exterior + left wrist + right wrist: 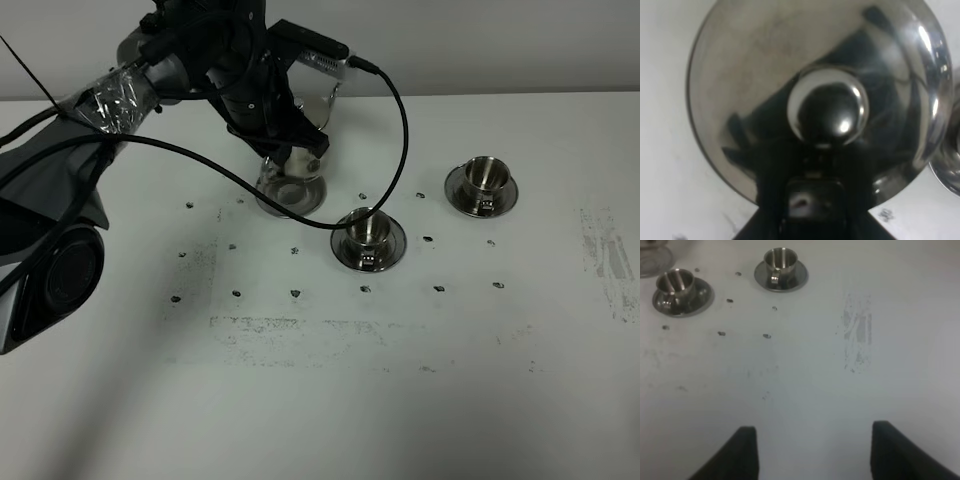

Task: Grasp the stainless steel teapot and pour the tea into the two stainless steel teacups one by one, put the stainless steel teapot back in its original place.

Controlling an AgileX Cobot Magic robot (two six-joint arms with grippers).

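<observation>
The stainless steel teapot (292, 188) is held up over the back of the desk (320, 400), just beside the nearer of the two stainless steel teacups (368, 232). The other cup (483, 178) sits on its saucer well to the right. The left end effector (285, 138) hangs right over the pot, its jaws drawn together by the lid knob (827, 107) (the handle is hidden, but the jaws have the pot in their grip). The right end effector (815, 455) hovers above bare desk, fingers spread apart.
</observation>
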